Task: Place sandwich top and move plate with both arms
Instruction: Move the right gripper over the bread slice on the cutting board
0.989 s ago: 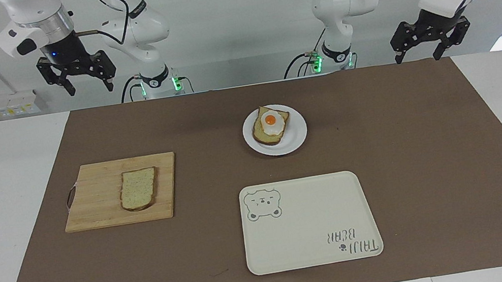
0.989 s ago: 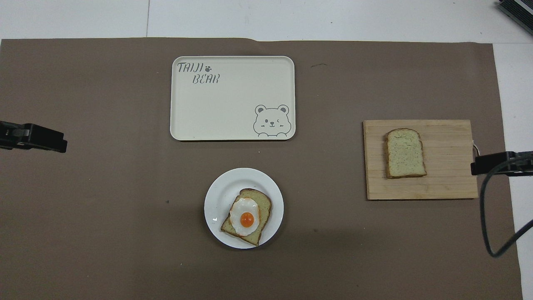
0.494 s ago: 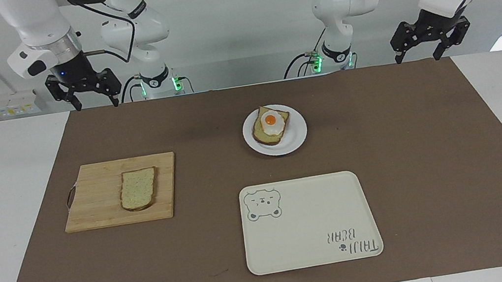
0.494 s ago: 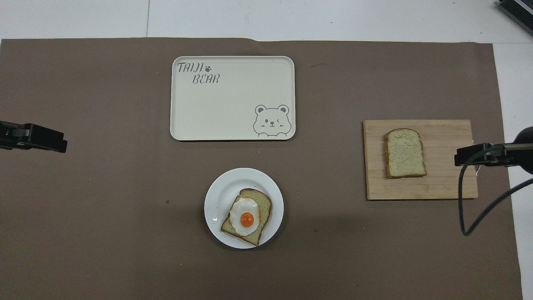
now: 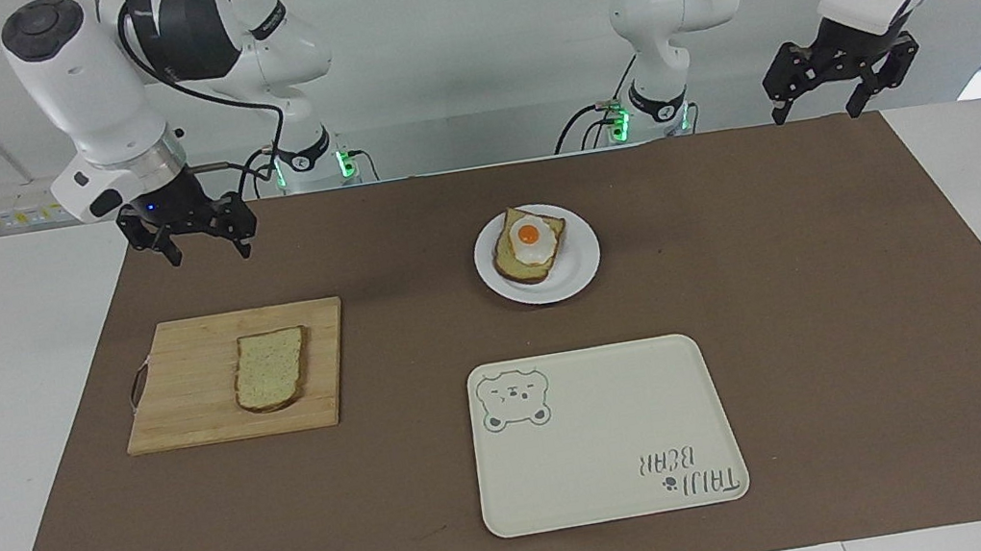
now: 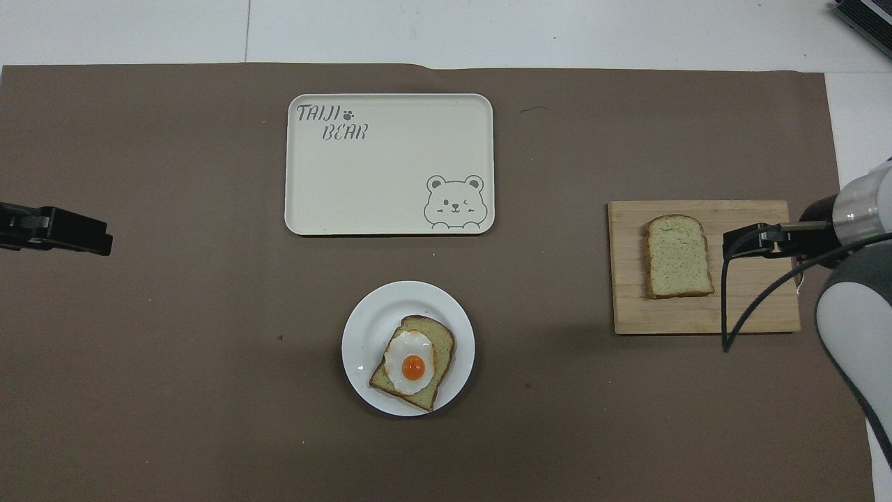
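Plain speckled bread slice, brown crust (image 5: 270, 370), flat on wooden board (image 5: 182, 360) at right arm's end of desk. Right gripper (image 5: 193, 232) over board, jaws open, empty. Left gripper (image 5: 840, 79) waiting, jaws open. Risk: thin slice may bend or slip in pinch, landing skewed on egg-topped bread on white round plate (image 5: 583, 264).

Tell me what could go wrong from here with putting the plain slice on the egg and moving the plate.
1. The sandwich top lies flat on the cutting board, so the open right gripper, raised over the board, may struggle to get under it.
2. The fried egg sits off-centre on its bread slice; a careless drop could shift it.
3. The plate is low-rimmed, so a two-arm lift could tilt it. The left gripper waits.
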Available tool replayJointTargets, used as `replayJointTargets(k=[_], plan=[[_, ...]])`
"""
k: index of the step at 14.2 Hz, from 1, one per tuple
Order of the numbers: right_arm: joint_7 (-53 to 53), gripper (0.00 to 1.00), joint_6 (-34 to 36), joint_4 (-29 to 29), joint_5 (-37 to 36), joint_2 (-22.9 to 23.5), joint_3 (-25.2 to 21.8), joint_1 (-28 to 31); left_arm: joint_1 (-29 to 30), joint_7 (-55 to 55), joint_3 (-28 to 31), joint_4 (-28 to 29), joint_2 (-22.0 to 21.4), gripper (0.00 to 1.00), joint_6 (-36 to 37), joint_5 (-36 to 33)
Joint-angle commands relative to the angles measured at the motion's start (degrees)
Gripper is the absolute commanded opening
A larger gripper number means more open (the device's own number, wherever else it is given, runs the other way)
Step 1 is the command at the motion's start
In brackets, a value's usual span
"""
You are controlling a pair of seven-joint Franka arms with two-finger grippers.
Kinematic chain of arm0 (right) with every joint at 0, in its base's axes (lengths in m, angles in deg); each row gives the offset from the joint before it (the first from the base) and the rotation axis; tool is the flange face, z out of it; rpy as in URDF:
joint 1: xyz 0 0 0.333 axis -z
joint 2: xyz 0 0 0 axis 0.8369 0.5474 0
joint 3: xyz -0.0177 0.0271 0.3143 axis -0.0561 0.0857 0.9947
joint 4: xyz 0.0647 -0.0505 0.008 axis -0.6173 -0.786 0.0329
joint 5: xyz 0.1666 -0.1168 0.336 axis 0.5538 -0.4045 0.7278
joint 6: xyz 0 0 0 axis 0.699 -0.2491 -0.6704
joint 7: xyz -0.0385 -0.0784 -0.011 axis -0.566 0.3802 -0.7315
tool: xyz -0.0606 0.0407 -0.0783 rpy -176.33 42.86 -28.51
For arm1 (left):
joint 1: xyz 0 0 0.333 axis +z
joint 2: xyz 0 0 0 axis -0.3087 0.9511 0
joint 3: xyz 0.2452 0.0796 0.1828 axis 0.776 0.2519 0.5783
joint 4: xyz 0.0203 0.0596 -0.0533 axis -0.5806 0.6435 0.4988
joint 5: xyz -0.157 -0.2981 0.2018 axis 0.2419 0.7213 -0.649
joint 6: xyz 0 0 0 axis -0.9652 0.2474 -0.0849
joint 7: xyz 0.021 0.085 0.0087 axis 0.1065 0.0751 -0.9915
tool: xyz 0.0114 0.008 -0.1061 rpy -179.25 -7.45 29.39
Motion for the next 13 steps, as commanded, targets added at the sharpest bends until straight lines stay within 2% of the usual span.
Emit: replayJointTargets(k=[1, 6, 10, 13], plan=[[-3.4, 1.0, -3.6, -0.7, 0.7, 2.6, 0.4, 1.9, 1.0, -0.2, -0.6, -0.1, -0.4, 1.0, -0.2, -0.2], [-6.8, 1.0, -11.4, -0.8, 3.8, 9.3, 0.3, 4.8, 1.0, -0.2, -0.6, -0.1, -0.4, 1.0, -0.2, -0.2], [-7.3, 1.0, -14.2, -1.0, 4.5, 12.1, 0.4, 5.8, 1.0, -0.2, -0.6, -0.1, -0.4, 1.0, -0.2, -0.2], [-12.1, 1.0, -19.0, -2.4, 7.4, 14.6, 0.3, 7.2, 0.9, -0.2, -0.6, -0.1, -0.4, 1.0, -0.2, -0.2]])
